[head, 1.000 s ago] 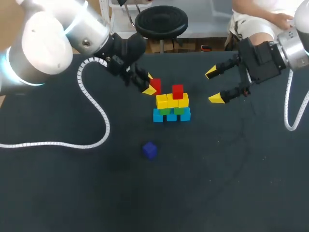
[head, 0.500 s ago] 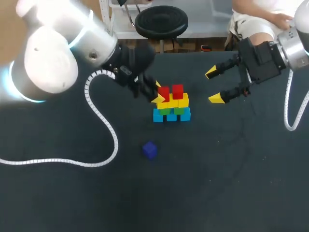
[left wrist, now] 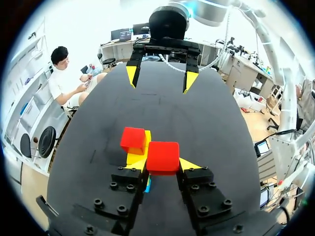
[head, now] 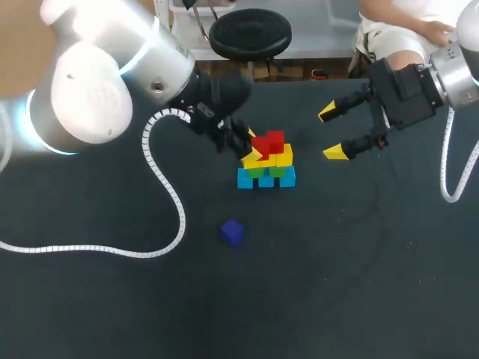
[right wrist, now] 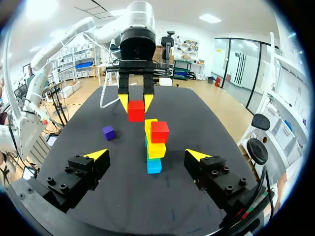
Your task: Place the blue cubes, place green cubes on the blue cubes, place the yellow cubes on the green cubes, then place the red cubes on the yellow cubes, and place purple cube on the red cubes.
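Left wrist view: left hand point(left wrist: 162, 163) clamps a red cube point(left wrist: 163, 156); right hand point(left wrist: 160, 78) stands spread wide.

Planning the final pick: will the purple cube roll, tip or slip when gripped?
The purple cube has flat faces, so it probably won't roll or tip. It rests alone on the table, so a push would likely slide it.

- In the left wrist view the red cube point(left wrist: 162, 157) held in the left end effector point(left wrist: 162, 163) covers most of the stack point(left wrist: 134, 140); of the blue cubes point(left wrist: 147, 185) only a sliver shows
- In the head view the left arm point(head: 90, 97) and right arm point(head: 458, 66) run off the edges
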Robot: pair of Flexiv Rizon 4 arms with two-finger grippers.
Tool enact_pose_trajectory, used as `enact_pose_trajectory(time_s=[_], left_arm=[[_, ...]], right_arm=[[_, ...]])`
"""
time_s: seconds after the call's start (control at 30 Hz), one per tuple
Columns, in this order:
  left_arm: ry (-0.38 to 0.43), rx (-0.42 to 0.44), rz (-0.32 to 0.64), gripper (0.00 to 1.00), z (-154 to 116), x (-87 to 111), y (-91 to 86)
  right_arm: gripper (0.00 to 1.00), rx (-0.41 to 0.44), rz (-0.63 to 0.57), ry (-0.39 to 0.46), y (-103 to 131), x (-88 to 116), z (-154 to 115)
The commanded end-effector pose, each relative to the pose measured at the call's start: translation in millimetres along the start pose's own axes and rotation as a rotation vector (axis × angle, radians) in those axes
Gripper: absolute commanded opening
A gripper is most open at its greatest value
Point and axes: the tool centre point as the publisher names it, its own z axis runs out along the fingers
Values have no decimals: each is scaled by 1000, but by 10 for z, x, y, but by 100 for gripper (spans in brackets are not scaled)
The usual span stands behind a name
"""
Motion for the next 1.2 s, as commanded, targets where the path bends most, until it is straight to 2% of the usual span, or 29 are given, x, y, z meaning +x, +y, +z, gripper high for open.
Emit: enact_pose_trajectory(time_s=[0.03, 0.37, 0.83, 1.2], left_arm=[[4, -1, -11, 0, 38, 16, 7], [-5, -2, -28, 0, 74, 75, 19], [6, -2, -36, 0, 153, 99, 161], [-11, -14, -34, 0, 128, 114, 208]], right_arm=[[100, 2, -1, -1, 8, 2, -3], [100, 2, -1, -1, 8, 2, -3], [100, 2, -1, -1, 8, 2, -3], [100, 2, -1, -1, 8, 2, -3]])
